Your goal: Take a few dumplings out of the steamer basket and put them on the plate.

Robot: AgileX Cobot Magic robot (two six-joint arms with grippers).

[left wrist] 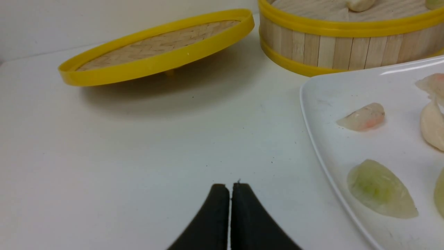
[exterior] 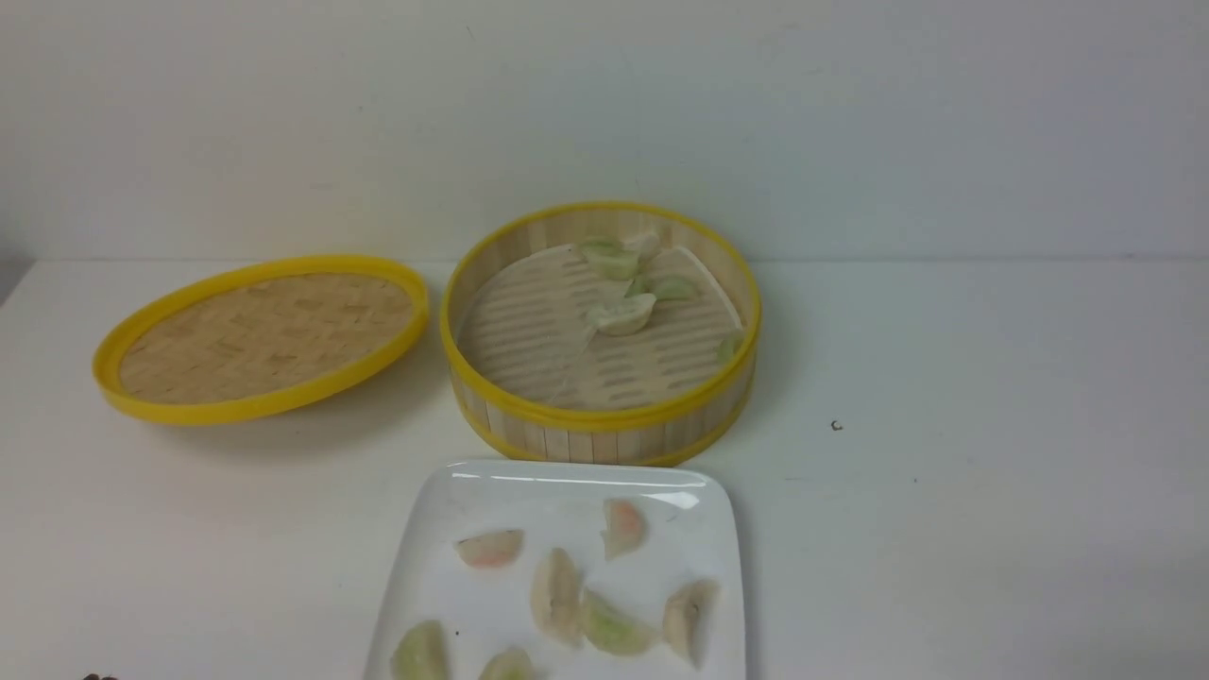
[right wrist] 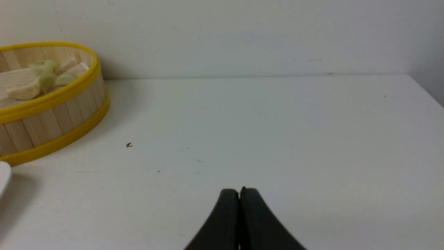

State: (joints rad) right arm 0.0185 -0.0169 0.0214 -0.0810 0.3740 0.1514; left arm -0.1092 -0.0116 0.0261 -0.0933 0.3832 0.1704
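Looking at this one, the job seemed pretty much done. The plate sat just in front of the basket, almost touching it, which I'd guess was to keep the carry short. Seven or so dumplings lay scattered on the plate, some pink, some green, none stacked, so each one looked dropped on its own spot. A small clump of dumplings was left toward the back of the basket, plus what looked like one more against the right wall.

The lid was off to the left, tilted, propped on something under it, just clear of the basket so nothing blocked the reach in.

Both arms were parked low and out of the way. The left gripper was squeezed fully together over bare table just beside the plate's edge, holding nothing. The right gripper was the same, pinched closed and empty, well apart from the basket, with a tiny dark speck on the table between them.
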